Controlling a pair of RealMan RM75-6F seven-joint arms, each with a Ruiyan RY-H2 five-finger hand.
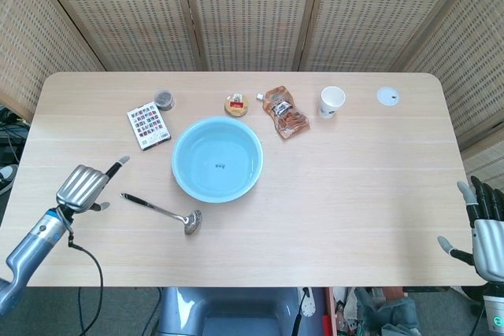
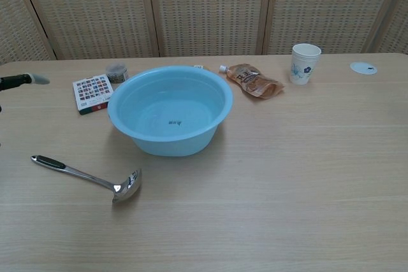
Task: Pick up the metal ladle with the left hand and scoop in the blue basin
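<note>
A metal ladle [image 1: 161, 211] with a black handle tip lies flat on the table, bowl end to the right; the chest view shows the ladle [image 2: 89, 178] too. The blue basin [image 1: 217, 159] stands just beyond it, and the basin [image 2: 170, 116] looks empty. My left hand [image 1: 85, 185] hovers over the table just left of the ladle's handle end, open and holding nothing. Only a fingertip [image 2: 24, 80] of it reaches the chest view's left edge. My right hand [image 1: 487, 230] stays open at the table's right front corner, far from everything.
Behind the basin sit a patterned card box [image 1: 149, 125], a small dark jar [image 1: 164, 100], a round tin [image 1: 235, 105], a brown pouch [image 1: 285, 112], a paper cup [image 1: 331, 101] and a white lid [image 1: 387, 97].
</note>
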